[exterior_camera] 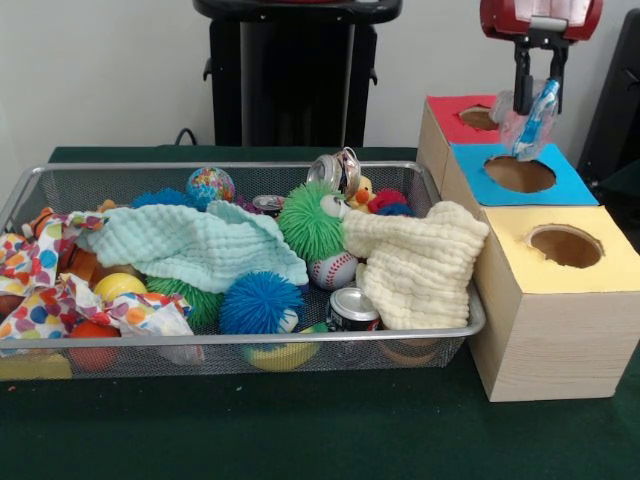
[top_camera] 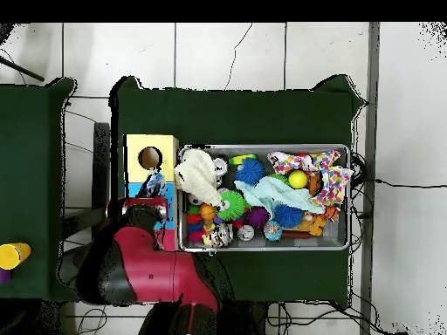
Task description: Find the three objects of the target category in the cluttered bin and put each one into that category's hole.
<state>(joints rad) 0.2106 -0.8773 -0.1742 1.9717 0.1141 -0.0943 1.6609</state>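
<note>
My gripper (exterior_camera: 538, 100) hangs at the upper right, shut on a crumpled clear plastic bottle (exterior_camera: 530, 125) with a blue label. The bottle dangles just above the blue-topped box and its round hole (exterior_camera: 519, 174). A red-topped box hole (exterior_camera: 480, 118) lies behind it and a yellow-topped box hole (exterior_camera: 565, 245) in front. In the overhead view the gripper (top_camera: 154, 185) sits over the boxes, beside the yellow box (top_camera: 140, 144), left of the wire bin (top_camera: 262, 146). The bin (exterior_camera: 230, 340) holds drink cans (exterior_camera: 352, 308) (exterior_camera: 335, 170), cloths and balls.
In the bin lie a mint cloth (exterior_camera: 190, 245), a cream cloth (exterior_camera: 415, 260) draped over the right end, a green fuzzy ball (exterior_camera: 312, 220), a blue spiky ball (exterior_camera: 260, 302), a baseball (exterior_camera: 333, 270) and a dotted cloth (exterior_camera: 50, 290). A yellow cup (top_camera: 13, 255) stands on a side table.
</note>
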